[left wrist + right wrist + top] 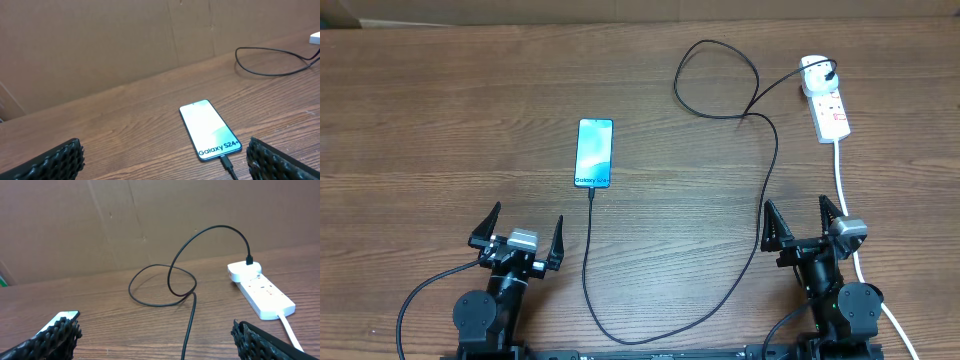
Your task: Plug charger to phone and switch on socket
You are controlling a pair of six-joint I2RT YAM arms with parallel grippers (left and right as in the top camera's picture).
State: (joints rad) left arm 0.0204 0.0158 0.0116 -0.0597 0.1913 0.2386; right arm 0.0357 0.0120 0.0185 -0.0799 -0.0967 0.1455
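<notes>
While both your grippers, left [524, 224] and right [795, 210], stand spread wide and empty at the near edge, the phone [593, 153] lies face up mid-table. Your charger [226, 161] has its tip at the phone's near end, apparently plugged in, and its white plug sits in the socket [830, 112] far right.

Phone [209, 129] lit; chgr [227, 163] plugged in
</notes>
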